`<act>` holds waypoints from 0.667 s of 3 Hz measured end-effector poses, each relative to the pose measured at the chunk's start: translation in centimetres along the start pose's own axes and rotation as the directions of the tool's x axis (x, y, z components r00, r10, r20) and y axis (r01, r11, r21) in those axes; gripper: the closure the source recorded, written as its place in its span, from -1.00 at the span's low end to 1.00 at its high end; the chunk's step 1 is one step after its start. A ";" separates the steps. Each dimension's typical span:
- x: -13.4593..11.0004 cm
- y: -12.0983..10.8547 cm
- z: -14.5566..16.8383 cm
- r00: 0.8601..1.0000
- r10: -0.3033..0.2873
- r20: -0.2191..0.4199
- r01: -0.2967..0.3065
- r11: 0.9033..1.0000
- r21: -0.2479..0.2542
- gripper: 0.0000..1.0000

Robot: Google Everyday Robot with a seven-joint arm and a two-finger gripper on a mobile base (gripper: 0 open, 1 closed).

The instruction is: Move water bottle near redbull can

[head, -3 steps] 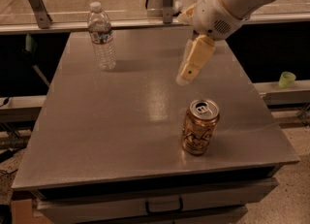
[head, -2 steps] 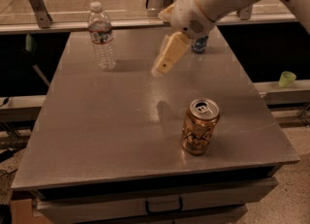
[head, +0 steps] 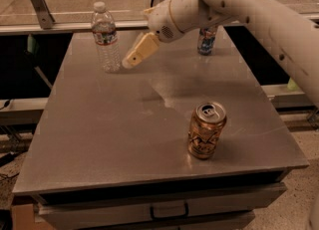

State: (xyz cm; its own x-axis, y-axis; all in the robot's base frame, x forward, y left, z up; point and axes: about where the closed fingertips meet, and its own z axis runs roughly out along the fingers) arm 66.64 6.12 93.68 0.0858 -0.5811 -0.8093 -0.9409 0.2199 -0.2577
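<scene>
- Grey metal counter: water bottle stands upright at far left, not held.
- Gripper sits just right of the bottle, apart from it; open or closed, cannot tell.
- Redbull can at far right, well apart.
- Judged: grasp and the whole transfer remain.

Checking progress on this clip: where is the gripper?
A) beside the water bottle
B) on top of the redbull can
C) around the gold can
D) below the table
A: the gripper sits close beside the water bottle, well apart from the redbull can and the gold can.
</scene>
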 end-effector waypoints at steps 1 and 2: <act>-0.1 -1.3 3.1 0.992 0.064 0.110 -0.067 0.997 0.025 -1.00; -1.6 -2.0 6.4 0.966 0.118 0.228 -0.123 0.992 0.006 -1.00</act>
State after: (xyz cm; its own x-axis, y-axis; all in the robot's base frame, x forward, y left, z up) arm 70.47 11.65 92.09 0.0465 -0.3570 -0.9330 -0.9422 0.2945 -0.1596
